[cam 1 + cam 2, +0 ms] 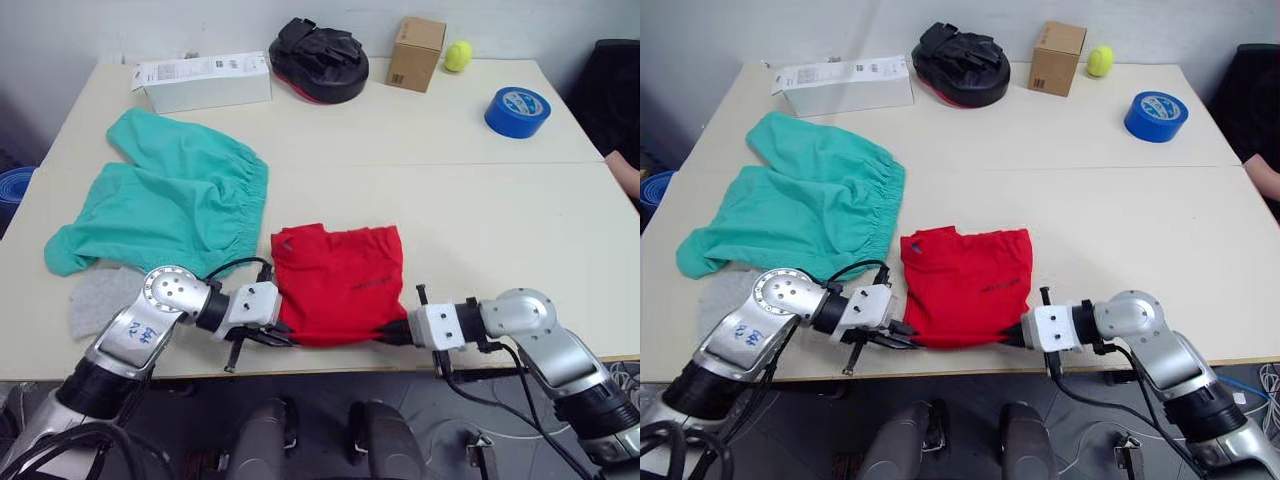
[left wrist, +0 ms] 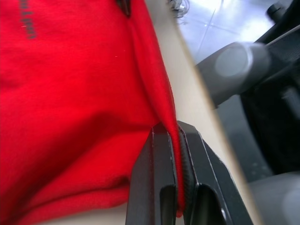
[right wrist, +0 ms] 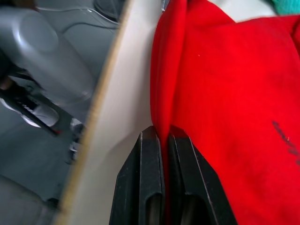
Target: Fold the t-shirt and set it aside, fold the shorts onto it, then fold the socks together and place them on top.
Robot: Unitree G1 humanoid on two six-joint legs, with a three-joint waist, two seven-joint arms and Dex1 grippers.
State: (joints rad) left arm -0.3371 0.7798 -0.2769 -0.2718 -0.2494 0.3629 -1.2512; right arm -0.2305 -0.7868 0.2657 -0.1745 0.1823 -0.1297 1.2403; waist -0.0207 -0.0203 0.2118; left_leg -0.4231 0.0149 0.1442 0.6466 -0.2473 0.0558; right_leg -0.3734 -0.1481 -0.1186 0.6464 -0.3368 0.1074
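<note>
Both arms lie low along the near edge of the desk (image 1: 480, 230), forearms pointing inward toward each other. The t-shirt (image 1: 340, 280) sits folded into a rough square between them, close to that edge. The left hand (image 1: 268, 335) reaches in from the left and is clamped on the shirt's near left corner; the left wrist view shows its 2 black fingers (image 2: 157, 187) pressed together with red cloth pinched between them. The right hand (image 1: 400, 333) comes in from the right and is closed tight on the near right corner, its fingers (image 3: 145, 187) squeezing a red fold just beside the desk's edge.

The shorts (image 1: 170, 195) lie spread out on the left of the desk, behind the left arm, their waistband just beside the shirt's far left corner. A grey sock (image 1: 100, 298) lies at the near left, partly under the shorts' leg and next to the left elbow.
</note>
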